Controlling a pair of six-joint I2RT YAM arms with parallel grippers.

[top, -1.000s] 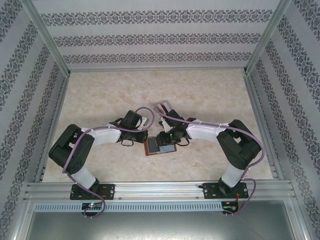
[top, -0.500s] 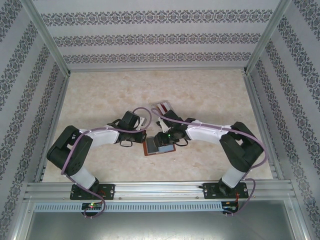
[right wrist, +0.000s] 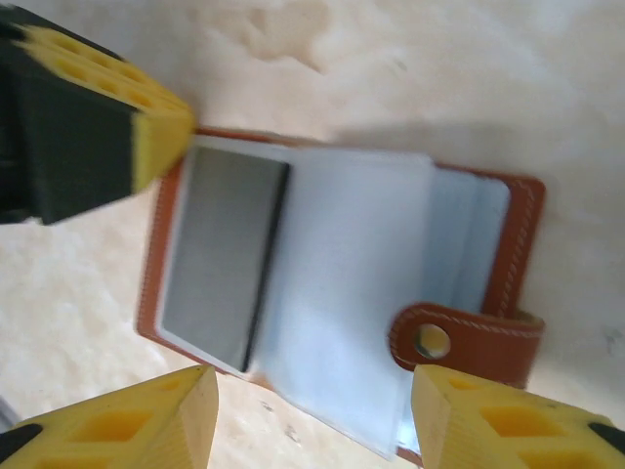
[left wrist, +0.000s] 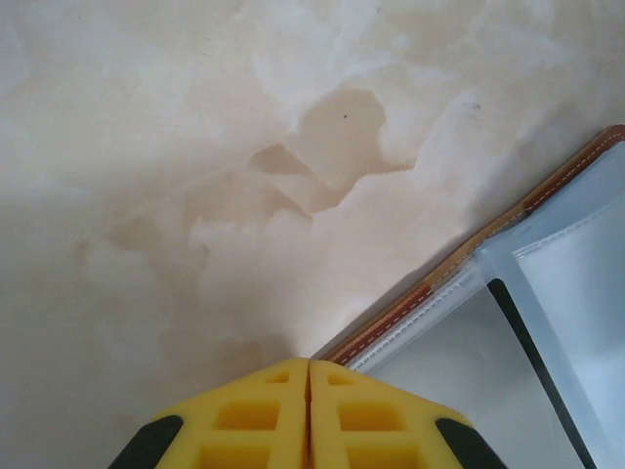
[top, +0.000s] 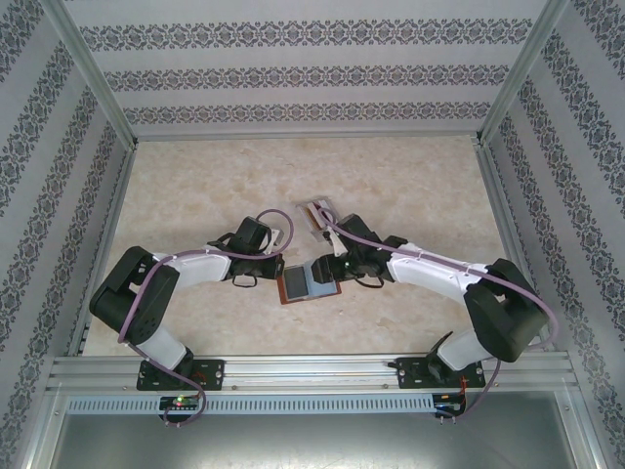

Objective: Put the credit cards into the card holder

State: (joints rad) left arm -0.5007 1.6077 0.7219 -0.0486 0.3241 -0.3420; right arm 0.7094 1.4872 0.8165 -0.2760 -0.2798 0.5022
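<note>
As right gripper (right wrist: 312, 396) withdrew, card holder (top: 306, 285) lies uncovered.

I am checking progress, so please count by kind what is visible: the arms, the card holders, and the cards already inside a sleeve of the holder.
Arms: 2 (left arm, right arm)
Open card holder: 1
Visible grey card in its sleeve: 1
Total: 4

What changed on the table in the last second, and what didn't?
The right gripper, open, drew back rightward off the open orange-brown leather-look card holder, uncovering it, while that arm's elbow swung outward. The left gripper, shut, stayed at the holder's left edge, and the holder shifted slightly left.
</note>
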